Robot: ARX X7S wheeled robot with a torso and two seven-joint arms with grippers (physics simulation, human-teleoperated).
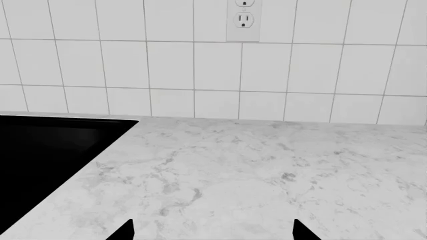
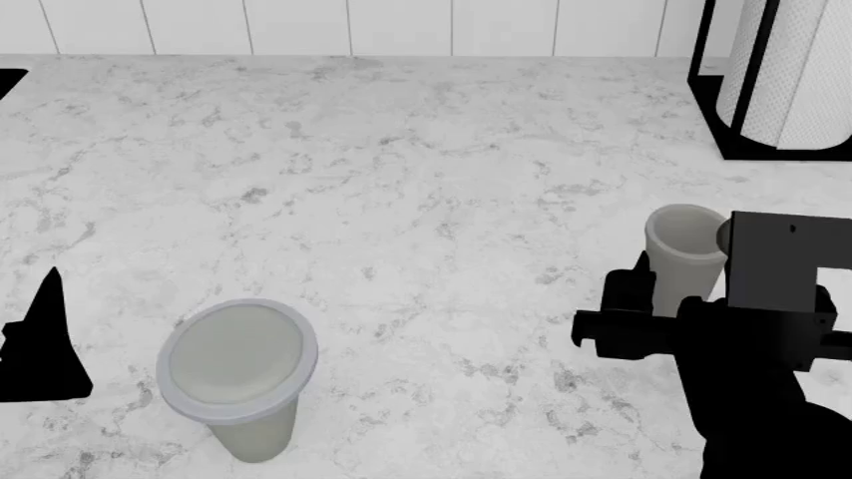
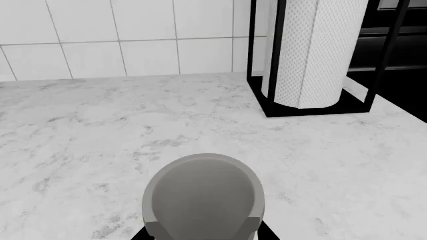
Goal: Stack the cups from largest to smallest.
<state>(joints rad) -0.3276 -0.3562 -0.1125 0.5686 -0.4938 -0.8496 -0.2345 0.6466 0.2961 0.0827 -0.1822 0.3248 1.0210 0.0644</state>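
Observation:
The wide grey cup (image 2: 237, 364) with a thick pale rim stands upright at the front left of the marble counter. The narrower grey cup (image 2: 683, 249) stands at the right, between the fingers of my right gripper (image 2: 685, 299). In the right wrist view the narrower cup (image 3: 203, 197) fills the space between the jaws of my right gripper (image 3: 203, 236), whose fingers press on both its sides. My left gripper (image 1: 213, 235) is open and empty over bare counter. In the head view it (image 2: 40, 344) shows at the far left edge, left of the wide cup.
A white paper-towel roll in a black holder (image 2: 785, 75) stands at the back right, behind the narrower cup, and also shows in the right wrist view (image 3: 313, 55). A black recessed sink (image 1: 47, 160) lies ahead of the left gripper. A tiled wall with an outlet (image 1: 243, 20) backs the counter.

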